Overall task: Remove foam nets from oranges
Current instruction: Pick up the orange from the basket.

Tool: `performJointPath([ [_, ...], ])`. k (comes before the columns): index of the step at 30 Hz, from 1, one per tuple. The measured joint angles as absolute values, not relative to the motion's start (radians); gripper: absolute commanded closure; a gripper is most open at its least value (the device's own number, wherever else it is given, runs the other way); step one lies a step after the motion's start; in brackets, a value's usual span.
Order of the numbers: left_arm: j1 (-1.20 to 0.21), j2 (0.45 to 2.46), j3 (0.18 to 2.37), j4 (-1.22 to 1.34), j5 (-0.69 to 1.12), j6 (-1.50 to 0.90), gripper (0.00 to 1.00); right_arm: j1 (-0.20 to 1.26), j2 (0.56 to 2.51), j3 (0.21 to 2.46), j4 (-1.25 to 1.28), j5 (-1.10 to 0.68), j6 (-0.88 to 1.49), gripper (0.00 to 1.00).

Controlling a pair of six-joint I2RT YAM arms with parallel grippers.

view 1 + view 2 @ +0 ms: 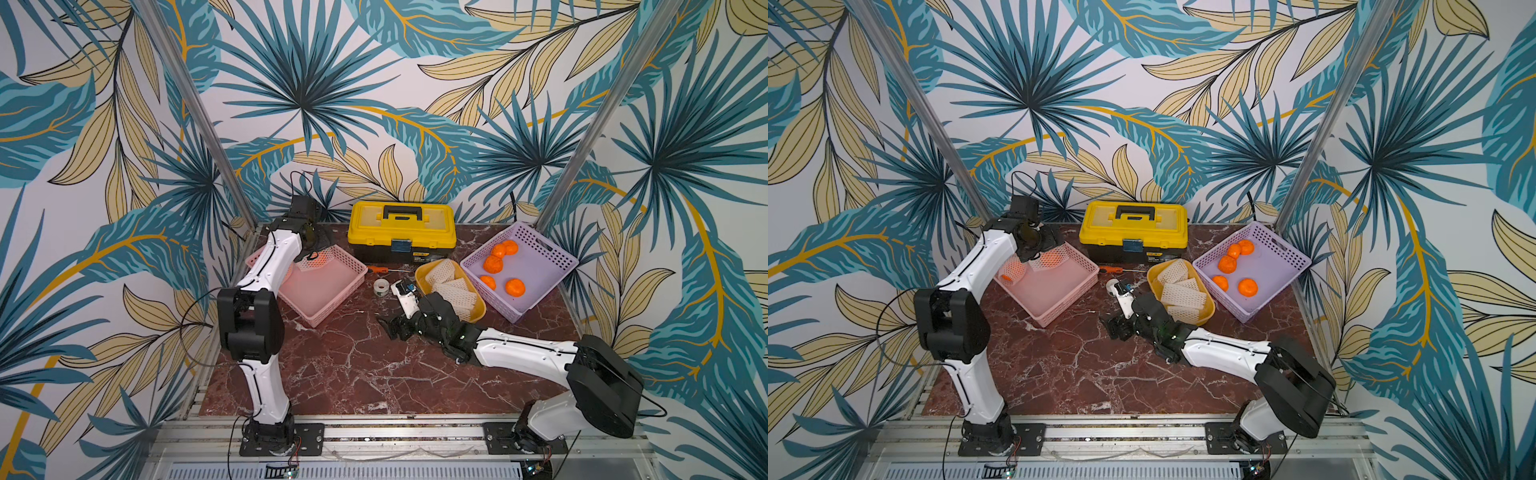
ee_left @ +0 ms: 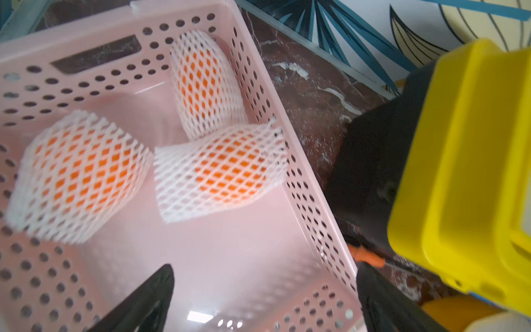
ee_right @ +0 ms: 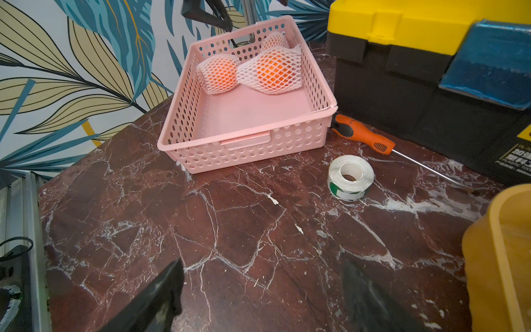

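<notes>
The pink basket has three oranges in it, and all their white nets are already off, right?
Not quite. The pink basket does have three oranges in it, but their white nets are all still on. The left wrist view shows each one wrapped, with orange peeking through the holes.

Enclosed on three sides by walls (image 1: 374, 83) papered in teal and tan palm leaves on white. Framed at the back corners by two slanting metal posts (image 1: 196, 112). Floored with a dark red marble tabletop (image 1: 353, 374), veined white. Edged in front by a metal rail (image 1: 395, 432). Lit evenly, with soft shadows only.
</notes>
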State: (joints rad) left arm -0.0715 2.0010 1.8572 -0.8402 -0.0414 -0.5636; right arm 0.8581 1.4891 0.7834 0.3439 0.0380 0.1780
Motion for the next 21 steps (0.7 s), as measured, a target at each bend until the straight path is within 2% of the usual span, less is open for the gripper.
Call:
performJointPath([
  [8,-0.063,2.22,2.097,-0.946,-0.126,-0.562,0.01,0.859,1.495,0.783,0.343,0.038,0.179,0.14],
  [21,-0.046,2.381,2.187,-1.026,-0.128,-0.563,0.02,0.859,1.495,0.783,0.343,0.049,0.179,0.14],
])
